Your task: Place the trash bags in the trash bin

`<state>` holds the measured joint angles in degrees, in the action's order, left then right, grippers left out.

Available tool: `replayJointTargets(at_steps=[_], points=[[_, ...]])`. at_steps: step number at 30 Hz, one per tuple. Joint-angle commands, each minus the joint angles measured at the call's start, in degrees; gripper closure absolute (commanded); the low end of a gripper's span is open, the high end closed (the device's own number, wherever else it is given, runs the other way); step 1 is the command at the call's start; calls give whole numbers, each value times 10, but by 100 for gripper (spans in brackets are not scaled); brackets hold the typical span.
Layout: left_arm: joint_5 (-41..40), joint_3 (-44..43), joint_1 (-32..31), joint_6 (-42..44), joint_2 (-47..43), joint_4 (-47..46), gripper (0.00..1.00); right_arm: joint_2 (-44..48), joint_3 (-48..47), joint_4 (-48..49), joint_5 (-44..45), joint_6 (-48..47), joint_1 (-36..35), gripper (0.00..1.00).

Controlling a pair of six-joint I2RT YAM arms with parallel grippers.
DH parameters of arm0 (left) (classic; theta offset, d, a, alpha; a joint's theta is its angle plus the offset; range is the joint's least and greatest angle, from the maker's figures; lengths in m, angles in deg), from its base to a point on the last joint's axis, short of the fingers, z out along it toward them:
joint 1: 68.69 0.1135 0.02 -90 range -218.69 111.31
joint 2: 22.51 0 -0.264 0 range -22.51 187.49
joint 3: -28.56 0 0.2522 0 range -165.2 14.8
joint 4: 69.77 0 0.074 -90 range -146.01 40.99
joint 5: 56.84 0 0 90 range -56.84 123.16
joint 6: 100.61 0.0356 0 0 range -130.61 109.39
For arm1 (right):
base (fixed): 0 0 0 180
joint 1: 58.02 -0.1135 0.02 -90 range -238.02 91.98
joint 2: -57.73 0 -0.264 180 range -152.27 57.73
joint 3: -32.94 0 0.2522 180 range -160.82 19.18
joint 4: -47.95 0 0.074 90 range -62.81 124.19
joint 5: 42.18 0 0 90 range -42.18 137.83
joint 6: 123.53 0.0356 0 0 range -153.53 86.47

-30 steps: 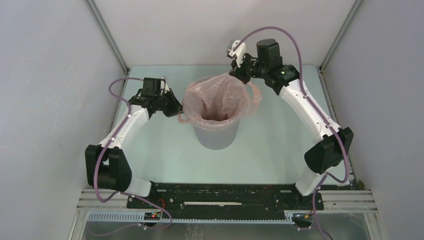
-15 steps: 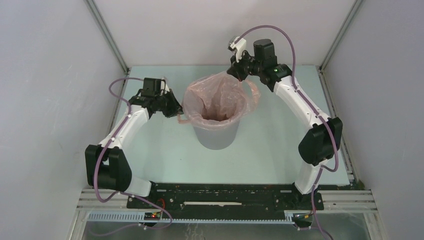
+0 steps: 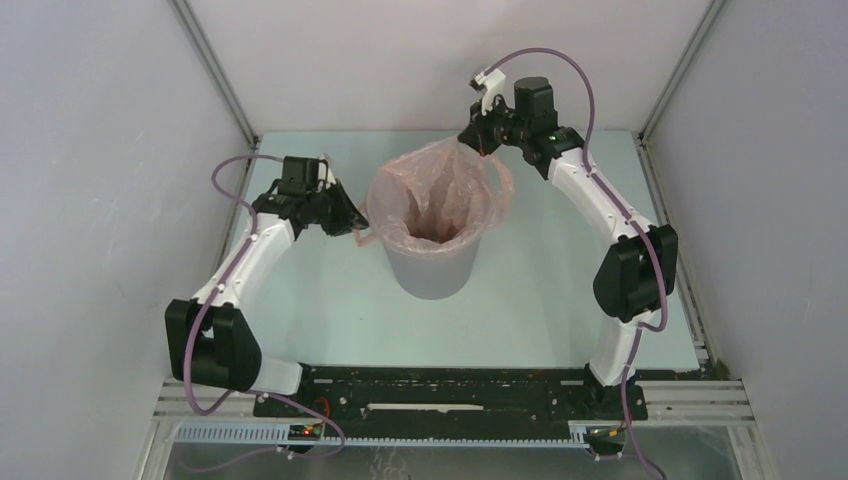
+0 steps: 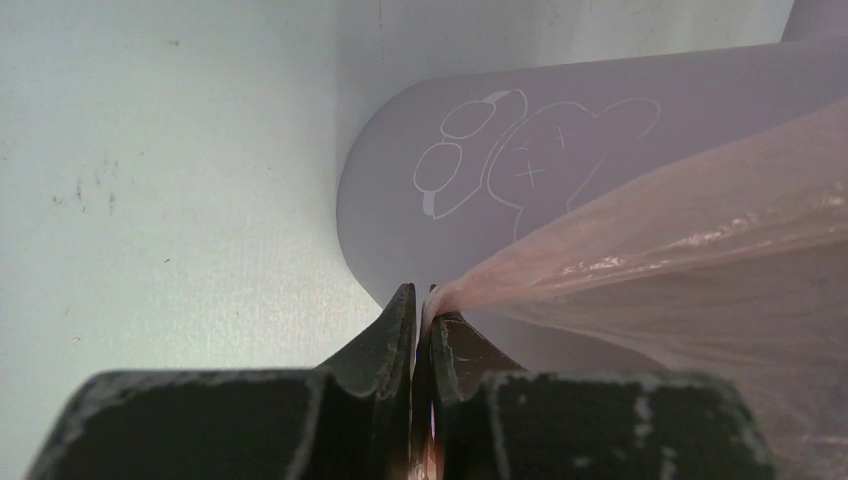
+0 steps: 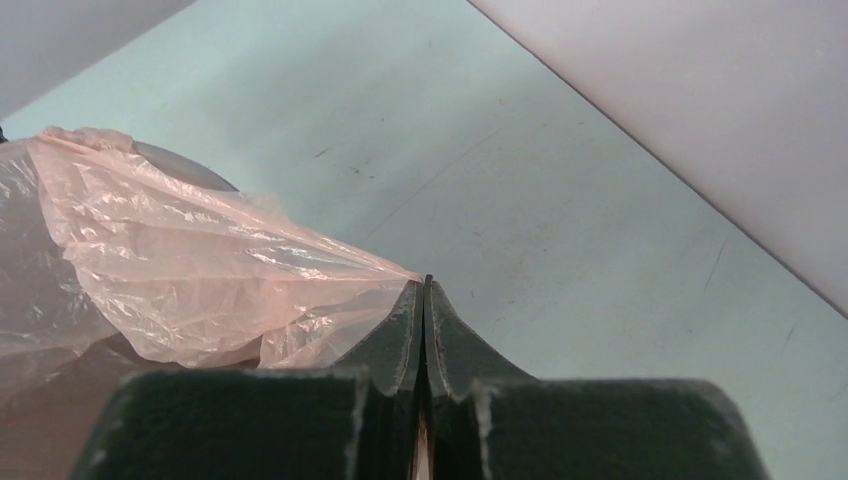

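The grey round trash bin (image 3: 432, 270) stands mid-table with the pale-pink trash bag (image 3: 440, 195) hanging open inside it, its film draped over the rim. My left gripper (image 3: 357, 228) is at the bin's left rim, shut on the bag's left edge; in the left wrist view the film (image 4: 640, 260) stretches from my left gripper (image 4: 420, 296) across the bin wall (image 4: 400, 200), which bears a white line drawing. My right gripper (image 3: 478, 143) is above the bin's far right rim, shut on the bag's edge; in the right wrist view the film (image 5: 200, 260) is pulled taut to my right gripper (image 5: 425, 283).
Pale green table (image 3: 560, 280) lies inside grey enclosure walls with metal corner posts (image 3: 215, 70). A loose loop of the bag (image 3: 503, 185) hangs outside the bin's right side. The arms' base rail (image 3: 440, 385) runs along the near edge.
My right gripper has come down and moved back, pulling the bag's far right edge lower and tauter. My left gripper has stayed at the left rim, still holding the film.
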<state>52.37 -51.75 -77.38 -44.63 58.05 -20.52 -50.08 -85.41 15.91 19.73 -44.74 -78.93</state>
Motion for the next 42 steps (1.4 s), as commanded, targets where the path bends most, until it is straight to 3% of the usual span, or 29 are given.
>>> replayJointTargets(at_steps=[1, 5, 10, 19, 28, 42], points=[[-14, -46, 8, 6, -36, 22, 87, 1, 15, 53, -16, 46, 13, 94], [-39, -56, 11, -2, -69, 27, 100, 3, 31, 57, -31, 52, 18, 90], [-78, -69, 12, -11, -112, 16, 100, -2, 34, 49, -38, 53, 20, 84], [-110, -70, 13, -44, -120, -19, 100, -8, 47, 47, -40, 67, 23, 90], [-93, -121, 13, -59, -18, -22, 100, -27, 64, 63, -18, 107, 22, 88], [-81, -86, 13, -44, 45, 23, 100, -10, 112, 50, -32, 128, 21, 83]])
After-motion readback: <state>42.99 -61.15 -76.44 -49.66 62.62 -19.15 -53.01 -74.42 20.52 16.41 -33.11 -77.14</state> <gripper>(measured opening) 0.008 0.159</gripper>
